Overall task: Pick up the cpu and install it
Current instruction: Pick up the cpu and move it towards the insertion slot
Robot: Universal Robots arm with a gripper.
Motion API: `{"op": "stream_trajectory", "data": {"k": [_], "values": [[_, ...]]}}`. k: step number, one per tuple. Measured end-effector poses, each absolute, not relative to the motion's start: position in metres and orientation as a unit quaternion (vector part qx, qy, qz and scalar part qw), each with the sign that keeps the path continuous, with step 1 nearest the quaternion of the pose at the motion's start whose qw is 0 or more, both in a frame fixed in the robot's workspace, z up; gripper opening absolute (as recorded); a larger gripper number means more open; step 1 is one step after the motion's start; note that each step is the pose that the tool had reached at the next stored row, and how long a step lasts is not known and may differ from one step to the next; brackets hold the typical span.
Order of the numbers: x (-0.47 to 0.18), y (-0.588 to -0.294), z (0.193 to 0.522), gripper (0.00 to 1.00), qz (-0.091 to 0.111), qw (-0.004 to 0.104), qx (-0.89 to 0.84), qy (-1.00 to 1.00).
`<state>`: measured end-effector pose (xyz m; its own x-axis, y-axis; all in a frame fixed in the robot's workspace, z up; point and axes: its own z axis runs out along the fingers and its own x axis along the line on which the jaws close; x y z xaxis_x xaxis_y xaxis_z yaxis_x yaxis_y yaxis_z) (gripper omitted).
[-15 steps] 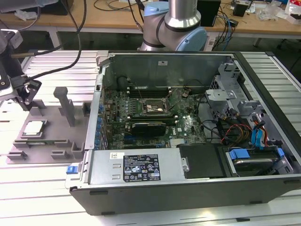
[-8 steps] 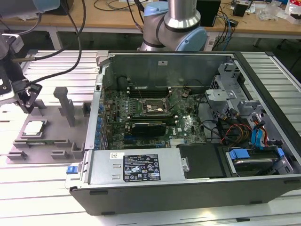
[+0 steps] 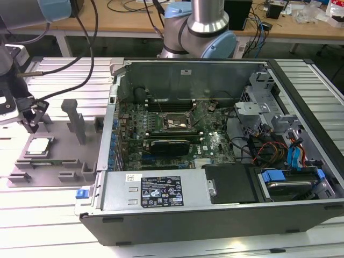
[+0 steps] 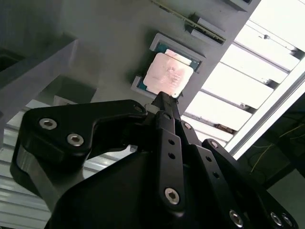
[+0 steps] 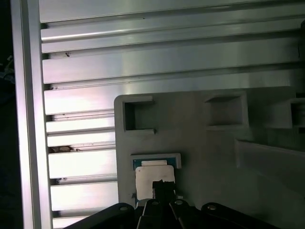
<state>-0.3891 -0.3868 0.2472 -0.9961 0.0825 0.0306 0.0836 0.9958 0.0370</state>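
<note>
Just beneath the tool (image 4: 164,98), the cpu (image 4: 169,75).

The cpu (image 4: 169,75) is topped with smooth, silver-grey metal of a soft sheen, and a thin blue-green board edge is seen around it. It is carried in a tray (image 3: 64,141) of matt grey plastic. The worktop (image 3: 48,215) is made of ribbed, satin-bright aluminium slats. The tool (image 4: 164,100) is finished in matt black and studded with shiny metal screws. The computer case (image 3: 188,72) is built of dull grey sheet metal.
</note>
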Motion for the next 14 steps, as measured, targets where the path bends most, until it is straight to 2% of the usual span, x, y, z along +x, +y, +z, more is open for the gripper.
{"op": "stream_trajectory", "data": {"k": [8,14], "values": [[-0.394,-0.392,0.236,0.11,-0.019,0.014,-0.042,-0.999],[-0.399,-0.395,0.225,0.11,-0.019,0.009,-0.041,-0.999]]}}
